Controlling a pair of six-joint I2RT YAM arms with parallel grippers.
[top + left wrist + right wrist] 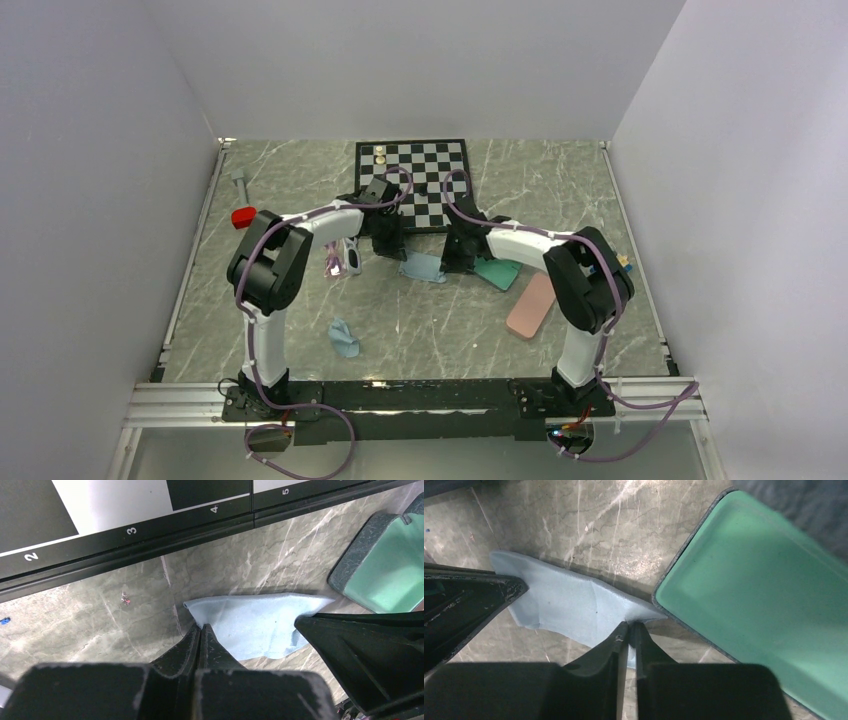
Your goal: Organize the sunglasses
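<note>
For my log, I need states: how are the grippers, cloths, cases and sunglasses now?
Left gripper: shut on spread light-blue cloth.
Right gripper: shut on the same cloth.
Grey case with green lining: open.
Oblong pink case: closed.
White-framed sunglasses and purple-pink sunglasses: lying uncased.
Second light-blue cloth: crumpled.

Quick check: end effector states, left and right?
Left end effector: closed, pinching one edge of the light-blue cloth.
Right end effector: closed, pinching the opposite corner of the same cloth.

Grey-green marble table. Top centre: chessboard. Left of centre: white sunglasses, purple sunglasses. Centre: blue cloth. Lower left: second blue cloth. Right: green-lined case, pink case.
</note>
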